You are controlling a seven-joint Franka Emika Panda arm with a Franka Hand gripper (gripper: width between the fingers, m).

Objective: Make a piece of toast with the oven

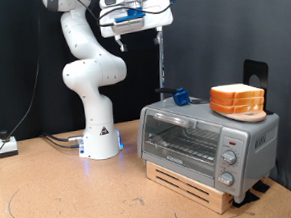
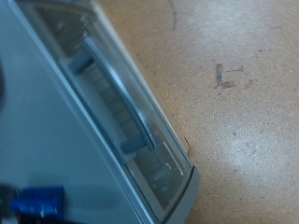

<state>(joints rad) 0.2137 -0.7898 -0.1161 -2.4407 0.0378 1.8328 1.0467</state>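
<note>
Going left to right in the exterior view, the white arm (image 1: 91, 78) rises from its base (image 1: 101, 144) at about nine o'clock on the brown tabletop (image 1: 62, 200), with cables (image 1: 58, 141) trailing off further left. The gripper (image 1: 155, 30) hangs high at about twelve o'clock, well above everything. Its fingertips stand wide apart, and nothing shows between them.

At about four o'clock sits the oven (image 1: 208, 140) on a slatted wooden stand (image 1: 196, 186), its glass door (image 1: 180, 137) closed and the wire rack visible through the pane. Knobs (image 1: 229, 163) line its right panel. On the roof lie a small blue object (image 1: 181, 97) and, further right, a stack of bread slices (image 1: 237, 101) with orange-tan crusts. A single separate piece of toast cannot be made out apart from that stack. A dark bracket (image 1: 253, 73) stands behind it.

The wrist view looks down on the oven's silver top (image 2: 56, 140), the glass door (image 2: 112, 103) and the grey bar handle (image 2: 112, 89), with the blue object (image 2: 37, 201) blurred at seven o'clock. It also shows dark pen marks (image 2: 227, 75) on the table at two o'clock. It shows neither the bread nor the fingers.
</note>
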